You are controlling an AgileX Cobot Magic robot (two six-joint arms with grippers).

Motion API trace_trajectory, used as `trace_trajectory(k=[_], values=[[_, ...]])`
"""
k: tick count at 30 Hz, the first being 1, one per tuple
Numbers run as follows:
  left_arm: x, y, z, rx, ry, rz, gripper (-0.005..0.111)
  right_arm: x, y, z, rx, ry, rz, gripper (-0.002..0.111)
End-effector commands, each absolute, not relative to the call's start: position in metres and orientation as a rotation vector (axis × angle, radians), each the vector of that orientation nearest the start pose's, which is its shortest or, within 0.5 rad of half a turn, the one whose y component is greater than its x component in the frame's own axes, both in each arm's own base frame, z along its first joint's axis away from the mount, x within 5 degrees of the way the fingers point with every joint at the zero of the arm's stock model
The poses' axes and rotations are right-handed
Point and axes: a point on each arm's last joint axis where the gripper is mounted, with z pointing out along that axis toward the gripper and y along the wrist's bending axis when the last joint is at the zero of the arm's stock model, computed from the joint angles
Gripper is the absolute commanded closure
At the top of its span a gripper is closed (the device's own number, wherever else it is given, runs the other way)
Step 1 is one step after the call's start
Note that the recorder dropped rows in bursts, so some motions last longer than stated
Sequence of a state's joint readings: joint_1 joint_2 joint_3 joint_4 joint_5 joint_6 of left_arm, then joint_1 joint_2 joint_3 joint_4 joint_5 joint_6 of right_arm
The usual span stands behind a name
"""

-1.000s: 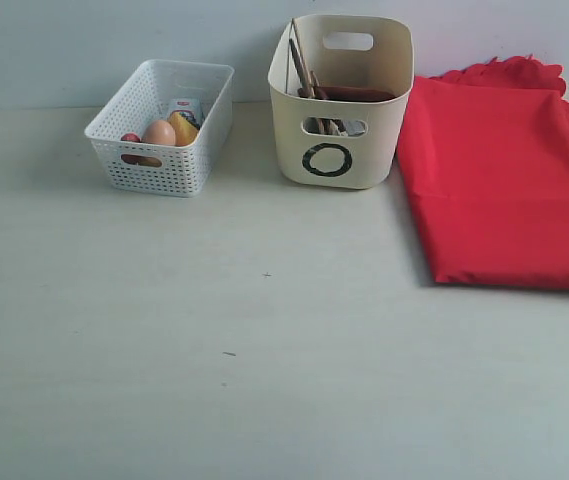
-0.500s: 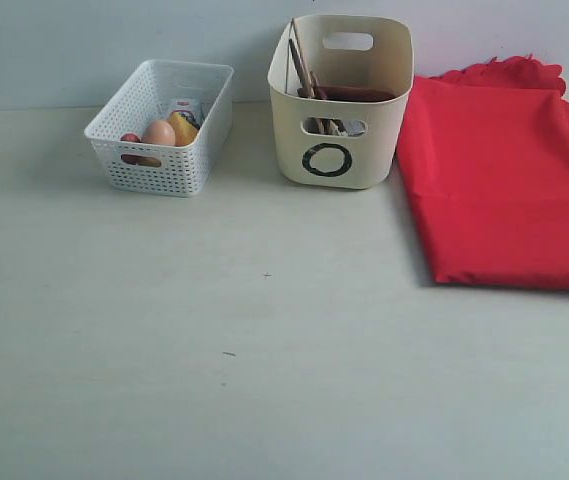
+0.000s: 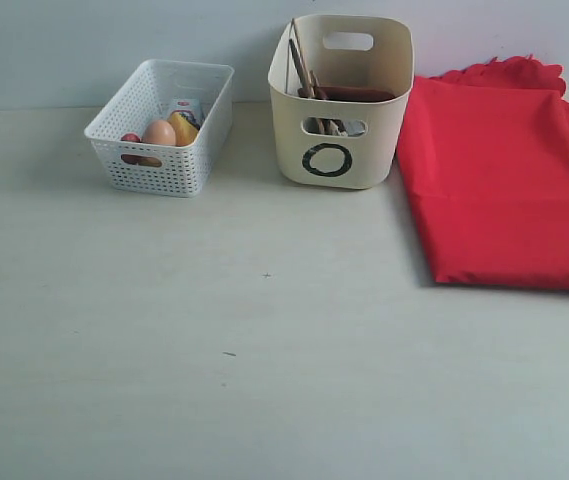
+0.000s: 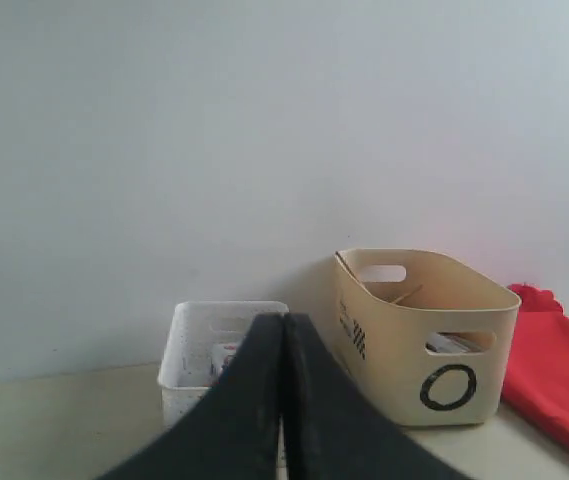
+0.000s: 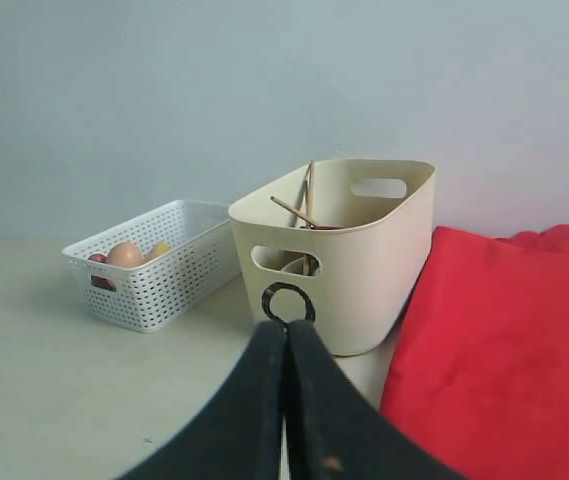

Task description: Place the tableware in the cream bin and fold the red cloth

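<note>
The tableware (image 3: 352, 94) stands inside the cream bin (image 3: 384, 140), chopsticks (image 3: 300, 60) leaning on its rim, and the red cloth (image 3: 504, 190) lies folded flat on the surface (image 3: 264, 350) just beside it, so I judge both jobs done. That is why my left jaws and right jaws are pressed together on nothing, well apart from bin and cloth, both ahead of them

Red, cream and white are showing against a pale table (image 3: 264, 380).
The red cloth (image 3: 504, 190) is showing plain bright red; the cream bin (image 3: 379, 140) is wearing a black ring mark (image 3: 306, 160); the lattice basket (image 3: 169, 175) is showing white with small holes, holding a tan egg (image 3: 159, 132).
</note>
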State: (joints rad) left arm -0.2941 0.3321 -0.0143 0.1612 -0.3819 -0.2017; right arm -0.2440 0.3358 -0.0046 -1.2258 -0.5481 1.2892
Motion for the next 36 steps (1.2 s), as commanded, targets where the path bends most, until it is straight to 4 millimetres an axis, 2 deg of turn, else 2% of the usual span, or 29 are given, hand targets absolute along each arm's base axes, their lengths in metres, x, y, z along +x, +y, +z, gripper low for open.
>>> trace_trajectory(k=[1,4,7,29,32,36], values=[[0.064,-0.017,0.223,0.109,1.416,-0.298,0.105,0.082,0.025,0.209,-0.105,1.607,0.312,0.108],[0.058,-0.008,0.217,0.028,1.450,-0.188,0.105,0.082,0.025,0.209,-0.106,1.607,0.311,0.108],[0.056,-0.001,0.202,-0.045,1.607,-0.084,0.105,0.082,0.025,0.209,-0.106,1.607,0.311,0.108],[0.056,-0.001,0.200,-0.021,1.627,-0.057,0.105,0.083,0.024,0.208,-0.095,1.621,0.305,0.108],[0.056,-0.001,0.200,-0.021,1.627,-0.057,0.105,0.085,0.015,0.205,-0.003,1.659,0.230,0.108],[0.056,-0.001,0.200,-0.020,1.627,-0.055,0.105,0.085,-0.002,0.201,0.310,1.668,0.219,0.108]])
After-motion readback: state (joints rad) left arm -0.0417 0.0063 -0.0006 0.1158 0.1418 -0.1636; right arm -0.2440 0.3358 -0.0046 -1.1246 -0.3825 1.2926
